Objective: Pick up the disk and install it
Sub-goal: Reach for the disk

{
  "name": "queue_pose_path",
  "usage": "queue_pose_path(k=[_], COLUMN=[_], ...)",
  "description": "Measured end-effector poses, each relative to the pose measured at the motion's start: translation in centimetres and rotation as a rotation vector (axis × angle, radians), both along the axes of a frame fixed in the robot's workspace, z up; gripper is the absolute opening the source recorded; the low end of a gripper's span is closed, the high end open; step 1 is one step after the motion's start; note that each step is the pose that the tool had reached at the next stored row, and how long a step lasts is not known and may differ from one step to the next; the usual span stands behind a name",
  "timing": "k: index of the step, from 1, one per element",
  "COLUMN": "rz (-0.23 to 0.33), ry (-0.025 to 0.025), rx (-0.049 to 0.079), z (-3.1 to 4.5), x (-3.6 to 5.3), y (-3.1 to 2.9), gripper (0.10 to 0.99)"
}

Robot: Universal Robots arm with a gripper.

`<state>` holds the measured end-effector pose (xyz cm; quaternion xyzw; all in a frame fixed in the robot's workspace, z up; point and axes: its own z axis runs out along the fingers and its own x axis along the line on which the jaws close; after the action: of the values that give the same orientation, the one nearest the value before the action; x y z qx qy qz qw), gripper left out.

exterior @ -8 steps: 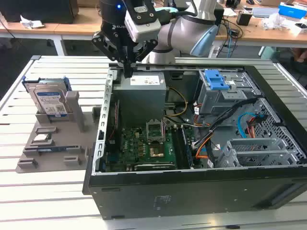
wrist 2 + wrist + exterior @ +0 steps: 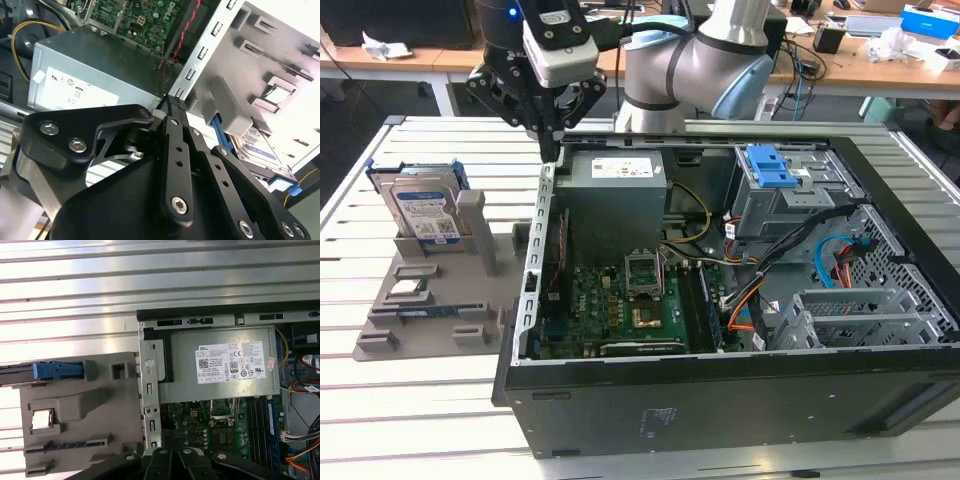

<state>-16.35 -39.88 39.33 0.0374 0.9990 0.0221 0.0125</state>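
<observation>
The disk [image 2: 420, 212] stands on edge in a slot at the back of the grey holder [image 2: 380, 342], at the exterior view's left; its white-and-blue label and blue frame show. In the second wrist view the disk [image 2: 258, 146] lies past the fingers, and in the first wrist view I see the disk [image 2: 50, 371] edge-on as a blue strip. My gripper [image 2: 552, 152] hangs over the rear left corner of the open computer case [image 2: 620, 410], to the right of the disk and apart from it. The gripper [image 2: 173, 103] is shut with nothing between its fingers.
Inside the case are the grey power supply box [image 2: 616, 180], the green motherboard [image 2: 620, 305], a blue latch [image 2: 772, 166] on the drive bay and several cables [image 2: 750, 290]. The holder also carries a small chip [image 2: 407, 289]. Everything sits on a slatted metal table [image 2: 410, 430].
</observation>
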Motion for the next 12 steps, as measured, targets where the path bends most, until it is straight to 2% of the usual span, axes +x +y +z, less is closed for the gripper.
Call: queue_pose_path(k=[2,10,11,12], rz=[0.000,0.000,0.000,0.000], ry=[0.0001,0.0000,0.0000,0.0000], rx=[0.000,0.000,0.000,0.000], z=[0.01,0.00,0.00,0.00], x=[-0.84,-3.06,-3.58,-4.55], y=[0.00,0.00,0.00,0.00], gripper=[0.102,0.102,0.102,0.102])
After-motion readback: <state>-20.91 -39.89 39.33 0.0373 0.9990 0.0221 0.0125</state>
